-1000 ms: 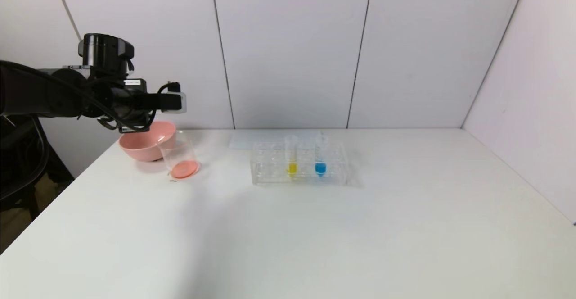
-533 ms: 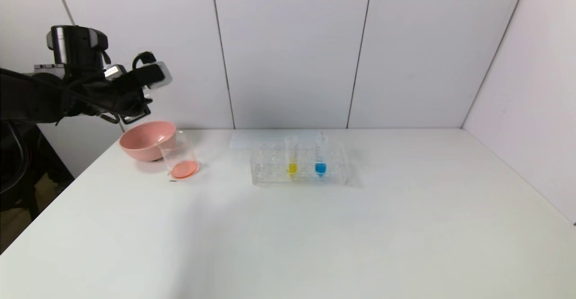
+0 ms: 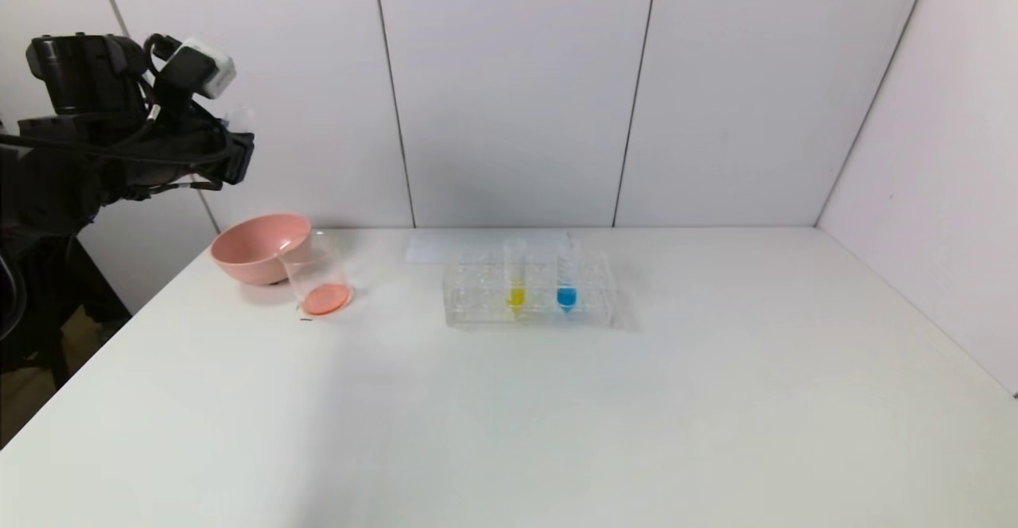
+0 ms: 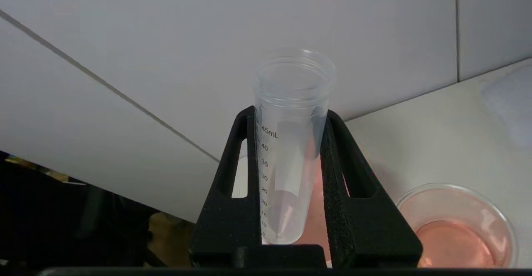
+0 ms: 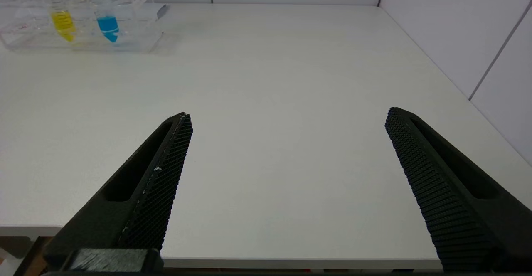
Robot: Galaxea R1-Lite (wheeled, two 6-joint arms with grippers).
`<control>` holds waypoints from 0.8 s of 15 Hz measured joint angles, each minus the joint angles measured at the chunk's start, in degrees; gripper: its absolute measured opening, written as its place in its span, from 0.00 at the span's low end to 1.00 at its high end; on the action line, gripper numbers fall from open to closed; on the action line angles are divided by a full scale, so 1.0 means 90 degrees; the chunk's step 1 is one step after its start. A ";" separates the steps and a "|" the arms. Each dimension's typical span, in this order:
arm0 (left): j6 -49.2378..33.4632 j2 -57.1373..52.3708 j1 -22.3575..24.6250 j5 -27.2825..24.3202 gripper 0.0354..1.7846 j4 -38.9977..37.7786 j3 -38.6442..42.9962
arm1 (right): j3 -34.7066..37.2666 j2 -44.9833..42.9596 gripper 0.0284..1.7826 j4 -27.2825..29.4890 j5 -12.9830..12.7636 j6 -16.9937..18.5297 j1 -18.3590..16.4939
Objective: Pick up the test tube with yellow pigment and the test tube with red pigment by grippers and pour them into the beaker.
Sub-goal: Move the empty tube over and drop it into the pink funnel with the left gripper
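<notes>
My left gripper [image 3: 237, 154] is raised at the far left, above and left of the pink bowl. In the left wrist view it [image 4: 289, 112] is shut on the test tube with red pigment [image 4: 291, 151], a clear graduated tube held mouth up with only a faint pink trace at its tip. The beaker [image 3: 316, 277] stands on the table beside the bowl with red liquid in its bottom; it also shows in the left wrist view [image 4: 455, 226]. The test tube with yellow pigment [image 3: 515, 277] stands upright in the rack and shows in the right wrist view [image 5: 58, 10]. My right gripper [image 5: 289, 114] is open and empty over the table's near edge.
A pink bowl [image 3: 258, 246] sits at the table's back left, touching the beaker. A clear multi-hole rack [image 3: 477, 293] in the middle also holds a tube with blue liquid [image 3: 566, 277]. White walls close the back and right sides.
My left arm has lifted, turning the tube from lying level to mouth up. Nothing else moved.
</notes>
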 joint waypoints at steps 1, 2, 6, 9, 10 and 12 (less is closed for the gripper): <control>-0.0272 -0.0003 0.0038 -0.0037 0.23 -0.0003 -0.0039 | 0.0000 0.0000 0.95 0.0000 0.0000 0.0000 0.0000; -0.0547 0.0000 0.0065 -0.0049 0.23 0.0000 -0.0065 | 0.0000 0.0000 0.95 0.0000 0.0000 0.0000 0.0000; -0.1567 0.0068 0.0325 -0.0064 0.23 0.0046 0.0027 | 0.0000 0.0000 0.95 0.0000 0.0000 0.0000 0.0000; -0.2067 0.0209 0.0436 -0.0190 0.23 0.0024 0.0089 | 0.0000 0.0000 0.95 0.0000 0.0001 0.0000 0.0000; -0.2235 0.0263 0.0446 -0.0257 0.23 0.0012 0.0070 | 0.0000 0.0000 0.95 0.0000 0.0000 0.0000 0.0000; -0.2511 0.0352 0.0466 -0.0289 0.23 0.0008 0.0008 | 0.0000 0.0000 0.95 0.0000 0.0000 0.0000 0.0000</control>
